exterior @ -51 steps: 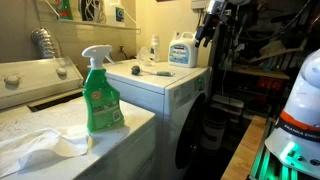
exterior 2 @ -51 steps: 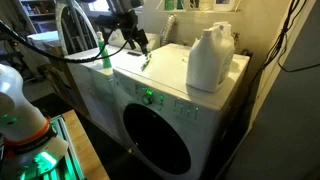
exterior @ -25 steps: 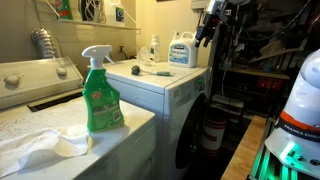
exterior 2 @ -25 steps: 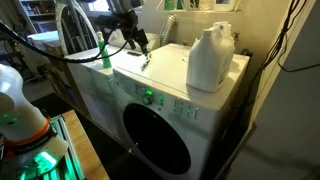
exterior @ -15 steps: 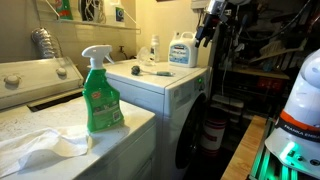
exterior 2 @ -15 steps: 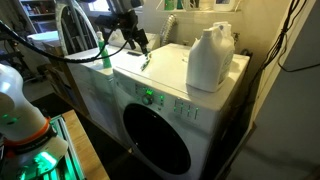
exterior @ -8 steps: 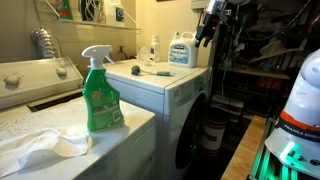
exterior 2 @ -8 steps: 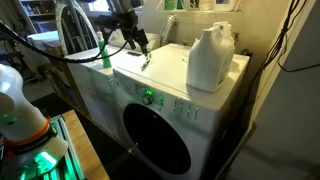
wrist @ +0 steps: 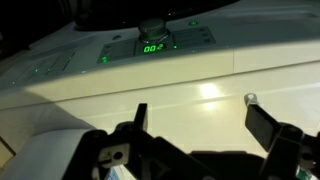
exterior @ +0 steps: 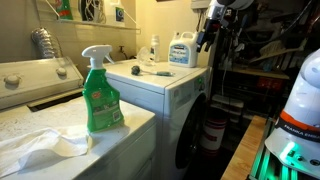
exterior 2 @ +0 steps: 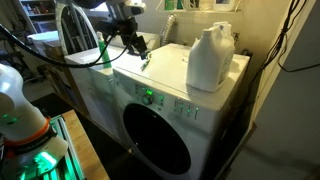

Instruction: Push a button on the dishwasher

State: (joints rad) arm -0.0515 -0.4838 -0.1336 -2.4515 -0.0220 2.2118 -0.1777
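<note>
- Large white box-shaped washing machine with a dark round porthole door is sitting mid-frame in both exterior views.
- Black gripper is hovering over its upper-left top corner, fingers spread wide and gripping nothing.
- Green digital display is glowing upper centre in the wrist view.

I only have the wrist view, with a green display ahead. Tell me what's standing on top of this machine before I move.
Observer: A large white jug stands on the washing machine top, at the end away from the gripper.
Operator: Now describe the front, lower down.
Observer: A dark round porthole door fills most of the front.
</note>
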